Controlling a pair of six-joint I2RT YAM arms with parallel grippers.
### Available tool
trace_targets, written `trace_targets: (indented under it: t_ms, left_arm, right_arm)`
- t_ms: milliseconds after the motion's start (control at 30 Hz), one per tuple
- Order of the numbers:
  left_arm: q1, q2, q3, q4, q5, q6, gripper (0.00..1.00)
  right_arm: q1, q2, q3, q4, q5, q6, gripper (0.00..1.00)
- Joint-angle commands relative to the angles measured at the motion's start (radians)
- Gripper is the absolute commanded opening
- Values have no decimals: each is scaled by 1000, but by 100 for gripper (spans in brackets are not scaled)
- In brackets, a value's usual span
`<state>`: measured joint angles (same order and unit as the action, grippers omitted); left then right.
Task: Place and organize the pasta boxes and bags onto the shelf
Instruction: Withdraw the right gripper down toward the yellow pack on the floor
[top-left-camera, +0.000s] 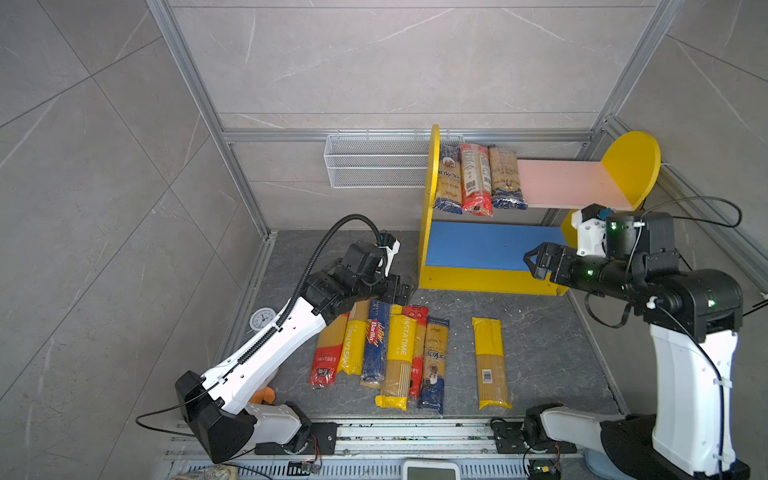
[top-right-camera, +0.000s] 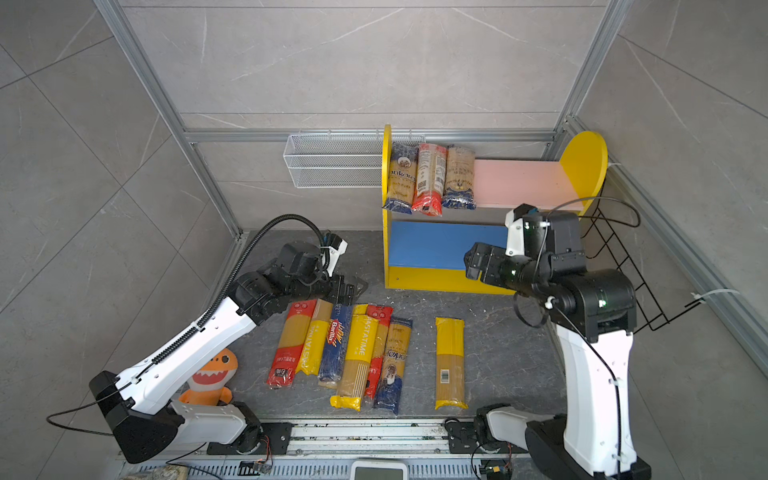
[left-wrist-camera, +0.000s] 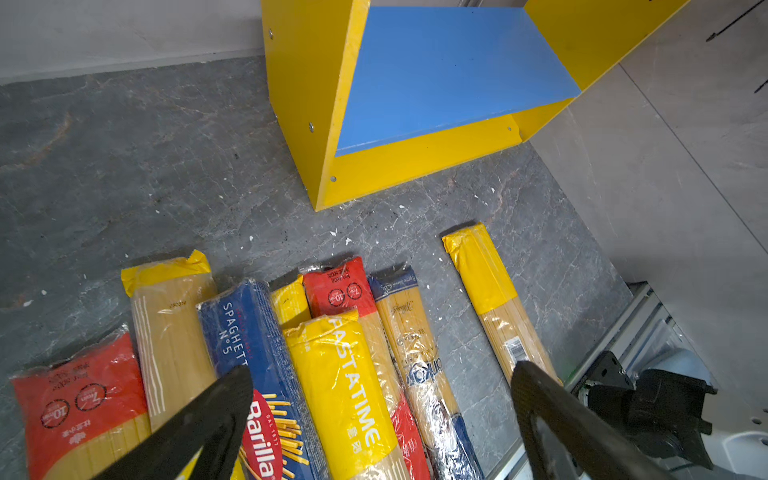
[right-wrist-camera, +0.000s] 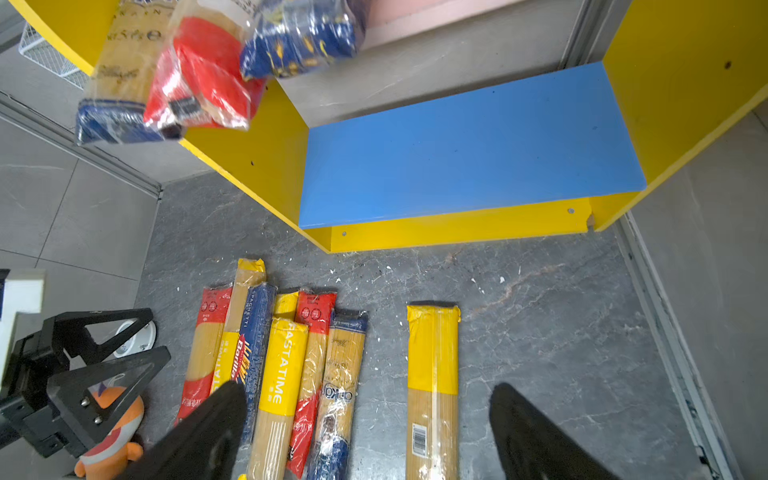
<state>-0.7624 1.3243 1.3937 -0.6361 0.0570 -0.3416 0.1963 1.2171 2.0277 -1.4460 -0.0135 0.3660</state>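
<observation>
Grey bench carries most pasta packs near its front edge, three on the shelf; left end effector and right end effector open, empty; next move judged: grasp a pack.

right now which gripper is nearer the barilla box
Left. The left gripper is above the Barilla box's far end, jaws open; the right gripper is over at the shelf, well apart.
</observation>
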Motion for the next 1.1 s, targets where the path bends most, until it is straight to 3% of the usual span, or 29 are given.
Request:
trace_targets:
  t_ms: [0, 500, 733, 1067]
  left_arm:
    - [-35, -55, -32, 45, -23, -39, 100]
    - [-243, -166, -239, 68, -214, -183, 100]
    - [-327, -170, -299, 90, -279, -250, 100]
    - [-376, -159, -326, 95, -323, -286, 100]
  right_arm:
    - [15, -65, -107, -22, 6, 52, 94]
    - [62, -314, -703, 64, -96, 134, 94]
    - [125, -366, -943, 142, -117, 189, 94]
    - [177, -368, -1180, 269, -112, 243, 94]
